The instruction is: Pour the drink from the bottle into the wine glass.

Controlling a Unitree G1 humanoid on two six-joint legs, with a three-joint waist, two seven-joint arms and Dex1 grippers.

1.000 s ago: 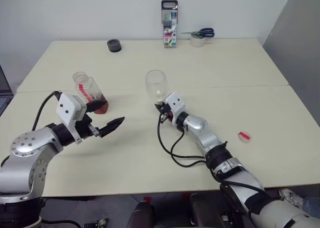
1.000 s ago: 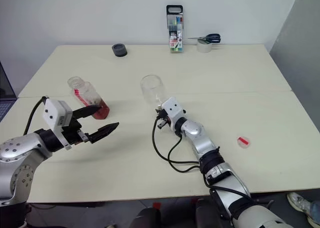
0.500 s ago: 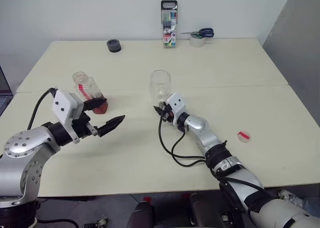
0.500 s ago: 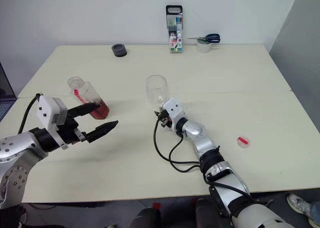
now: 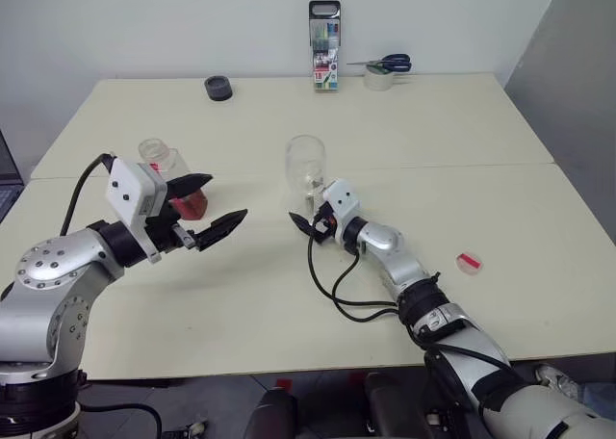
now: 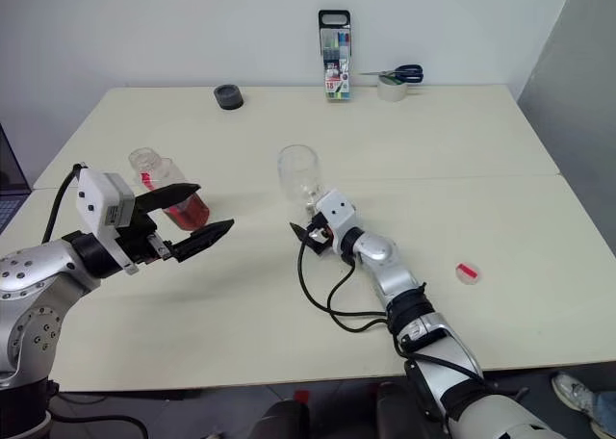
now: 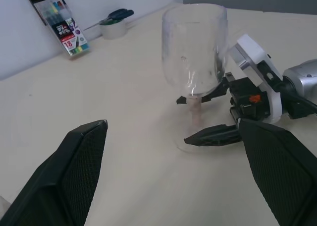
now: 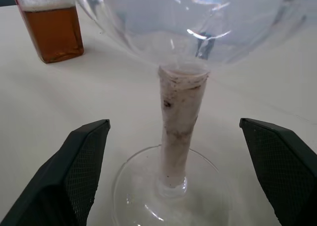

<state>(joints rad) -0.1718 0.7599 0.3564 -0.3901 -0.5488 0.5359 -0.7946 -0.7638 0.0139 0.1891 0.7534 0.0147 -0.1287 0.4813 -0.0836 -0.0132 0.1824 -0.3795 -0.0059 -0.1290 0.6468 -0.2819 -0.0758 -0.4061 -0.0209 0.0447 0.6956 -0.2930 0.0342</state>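
Near mid-bench (image 5: 462, 121), upright wine glass (image 5: 306, 166), stem between spread fingers of right claw (image 5: 306, 218), untouched. Further left, uncapped bottle (image 5: 169, 181) of tea-coloured drink (image 5: 191, 206) behind wide-open, empty left claw (image 5: 207, 211).

A box of pens (image 5: 325, 46) is standing at the far edge of the table (image 5: 462, 131); scissors (image 5: 385, 64) are lying on a tape roll (image 5: 379, 79) beside it. A black round thing (image 5: 219, 88) is sitting further left; a small red thing (image 5: 470, 263) is lying near the right edge.

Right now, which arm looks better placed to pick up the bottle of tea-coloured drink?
The left. Its open claw hovers right beside the bottle, which stands uncapped on that side. The right claw is open around the wine glass stem, farther from the bottle.
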